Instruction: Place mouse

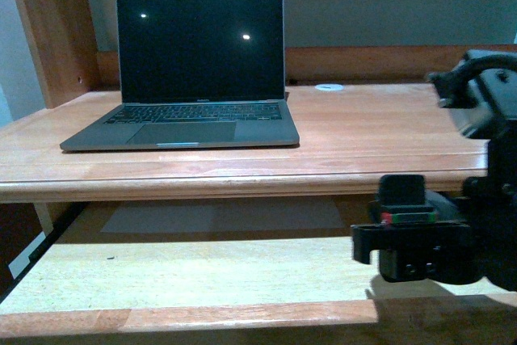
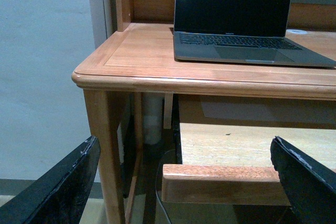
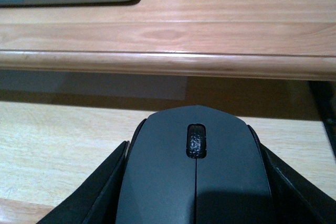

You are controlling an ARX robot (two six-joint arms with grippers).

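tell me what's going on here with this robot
The right gripper is shut on the black mouse, low over the pull-out shelf just below the front edge of the desk top. The left gripper is open and empty near its left corner. An open laptop with a dark screen sits on the desk top.

We see a mouse (image 3: 194, 182) of matt black plastic with a rough wheel (image 3: 195, 141), a tabletop (image 1: 363, 135) of smooth, lightly glossy varnished wood, and a laptop (image 1: 258, 129) in matt grey metal with a glossy screen (image 1: 199, 42).
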